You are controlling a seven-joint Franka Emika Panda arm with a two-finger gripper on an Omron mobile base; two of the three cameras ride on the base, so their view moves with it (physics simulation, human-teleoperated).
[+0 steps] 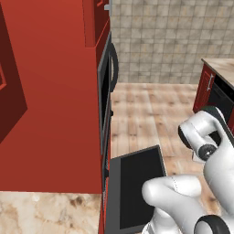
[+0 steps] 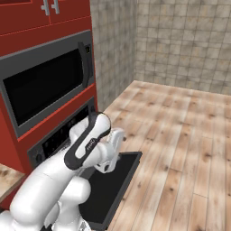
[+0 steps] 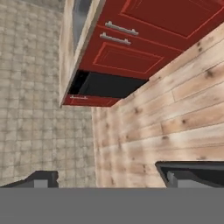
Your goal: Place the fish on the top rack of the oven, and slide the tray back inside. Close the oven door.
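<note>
Glossy black flat oven door (image 1: 137, 183) dropped open over wood-plank floor (image 2: 180, 135).

- No legible text, label, brand, number or sign is found in any view.
- The oven (image 2: 63, 135) control strip, at about nine o'clock in the right base view, carries small pale marks; they are too blurred to be read.
- No lettering is seen on the oven door (image 1: 137, 183).
</note>
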